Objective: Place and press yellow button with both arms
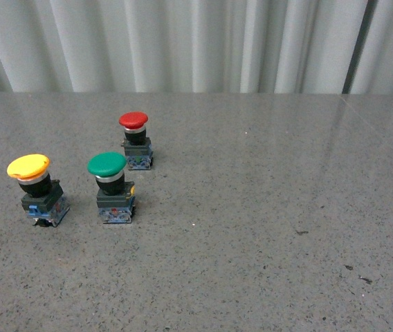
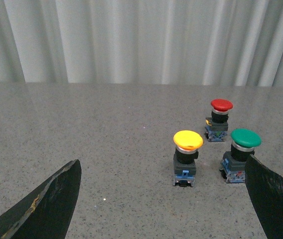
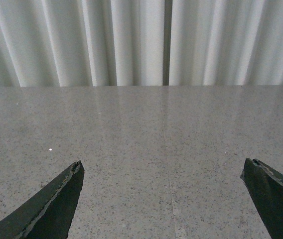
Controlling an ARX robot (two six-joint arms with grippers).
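The yellow button (image 1: 37,188) stands upright at the left of the grey table, with a yellow mushroom cap, black body and blue-green base. In the left wrist view the yellow button (image 2: 186,157) sits ahead of my left gripper (image 2: 162,167), whose black fingers (image 2: 57,199) stand wide open with nothing between them. My right gripper (image 3: 161,169) is also open over bare table, and no button lies between its fingers (image 3: 57,204). Neither arm shows in the front view.
A green-capped button (image 1: 112,187) stands just right of the yellow one, and a smaller red-capped button (image 1: 135,140) is behind it. The speckled grey table (image 1: 266,221) stretches to the right. White curtains (image 1: 196,41) hang behind the table's far edge.
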